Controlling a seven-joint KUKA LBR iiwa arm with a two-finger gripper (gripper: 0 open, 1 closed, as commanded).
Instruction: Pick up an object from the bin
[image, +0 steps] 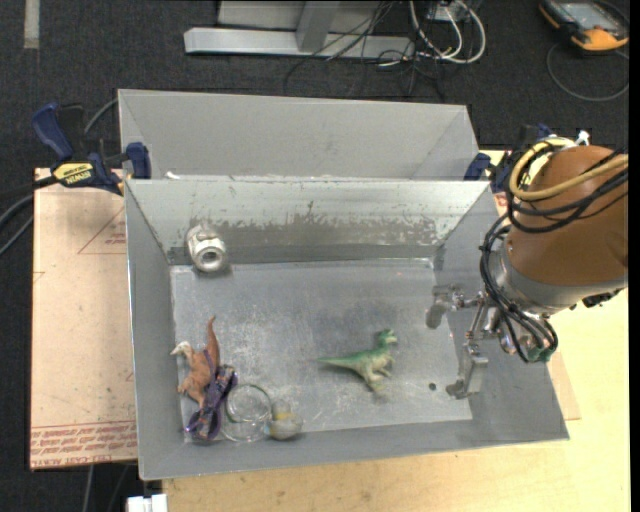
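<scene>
Gripper (452, 345): mine hangs low at the right side of the bin (300, 215), close by the right wall, with its two fingers spread apart and nothing between them.
Step in hand: I judge this to be the approach, since nothing is grasped yet and my fingers are round no object.
Nearest object: a green dinosaur (365, 360) stands on the bin floor just to the left of my gripper, apart from it, with bare metal all around.
Next move (my guess only): shift left until the fingers straddle the dinosaur's body, come down, close, then lift. The body is thin and the tail sticks out to the left, so the fingers should take it across the trunk, not by the tail.
Other things: a metal can (207, 248) lies on its side at the far left, against the back slope. In the near left corner sits a small cluster: a brown dinosaur (200, 365), a purple scrap (210, 405), a clear cup (248, 412) and a small ball (285, 425) beside it.
In the way: nothing lies between my gripper and the green dinosaur. The right wall is close to my wrist (worth minding when I lift).
</scene>
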